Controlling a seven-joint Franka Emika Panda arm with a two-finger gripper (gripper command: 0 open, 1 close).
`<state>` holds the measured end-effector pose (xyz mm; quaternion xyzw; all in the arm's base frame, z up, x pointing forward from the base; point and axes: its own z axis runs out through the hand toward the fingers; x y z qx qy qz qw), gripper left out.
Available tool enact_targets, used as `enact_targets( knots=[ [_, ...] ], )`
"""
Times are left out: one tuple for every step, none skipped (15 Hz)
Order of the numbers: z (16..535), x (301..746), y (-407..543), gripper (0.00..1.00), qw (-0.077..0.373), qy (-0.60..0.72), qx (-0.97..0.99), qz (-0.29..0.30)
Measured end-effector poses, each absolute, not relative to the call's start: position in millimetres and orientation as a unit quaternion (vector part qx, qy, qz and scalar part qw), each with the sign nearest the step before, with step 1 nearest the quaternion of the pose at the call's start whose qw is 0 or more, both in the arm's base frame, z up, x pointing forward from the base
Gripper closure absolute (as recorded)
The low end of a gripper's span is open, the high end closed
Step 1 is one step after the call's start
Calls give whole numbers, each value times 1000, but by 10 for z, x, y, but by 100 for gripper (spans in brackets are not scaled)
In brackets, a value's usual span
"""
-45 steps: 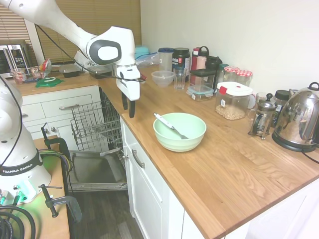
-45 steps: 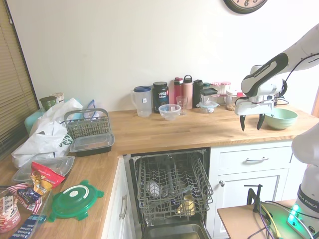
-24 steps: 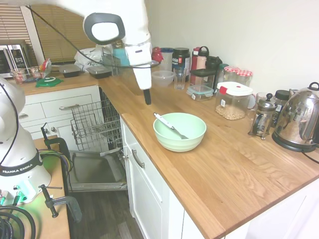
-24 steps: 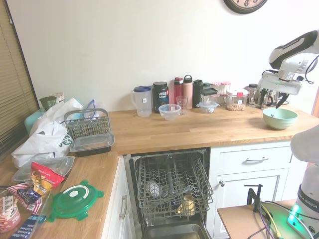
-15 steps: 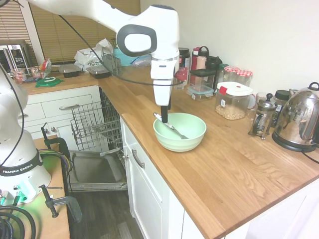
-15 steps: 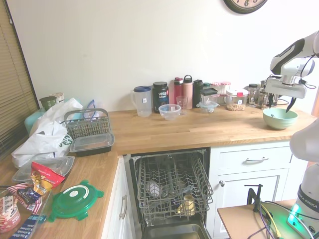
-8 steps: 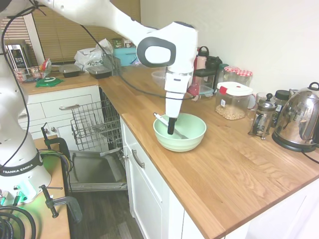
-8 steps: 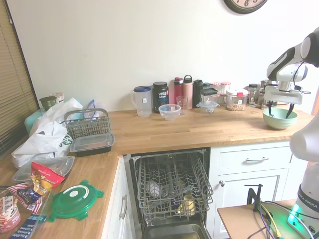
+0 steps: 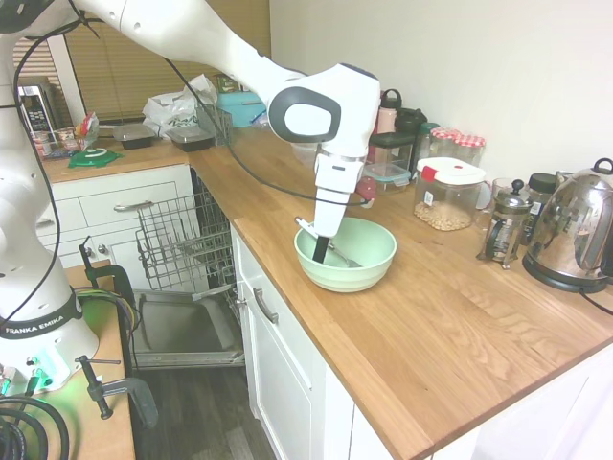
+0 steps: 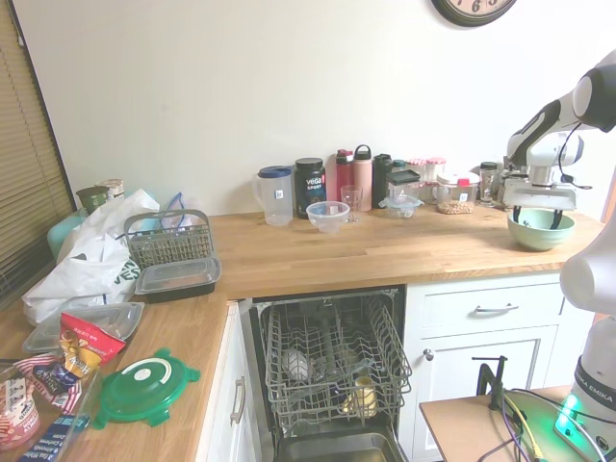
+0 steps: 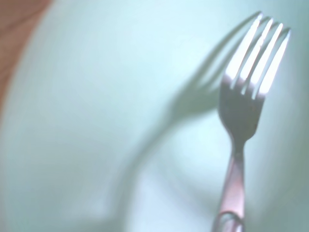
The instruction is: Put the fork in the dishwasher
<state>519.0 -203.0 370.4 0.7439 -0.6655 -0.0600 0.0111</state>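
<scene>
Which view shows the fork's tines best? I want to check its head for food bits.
The wrist view: the fork fills it, tines bright against the green bowl. The first exterior view shows only its pale handle and part of the head; in the second, the bowl hides it.

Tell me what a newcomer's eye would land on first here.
Probably the white arm reaching down with its gripper inside the green bowl near the counter's front edge, right at the fork that leans on the bowl's rim. Next, the open dishwasher below the counter, its wire rack pulled out. The wrist view shows the fork's tines close over the pale bowl.
</scene>
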Motion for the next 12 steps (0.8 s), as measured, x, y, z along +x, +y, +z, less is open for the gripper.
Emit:
enact_targets(
  knots=[
    [3704,5187,-2037,100,11,-666,743,-60],
    [3704,5190,-2029,100,11,-665,744,-60],
    [3703,5195,-2018,100,11,-665,745,-60],
    [3699,5195,-2011,100,11,-664,745,-60],
    [3693,5192,-2010,100,12,-664,745,-60],
    [3691,5190,-2015,100,11,-665,745,-60],
    [3692,5190,-2018,100,11,-665,745,-59],
    [3693,5192,-2018,100,11,-665,745,-59],
    [3694,5195,-2014,100,11,-665,745,-58],
    [3696,5194,-2018,100,11,-665,745,-58],
    [3703,5191,-2029,100,10,-666,744,-57],
    [3713,5185,-2046,100,10,-667,743,-55]
  ],
)
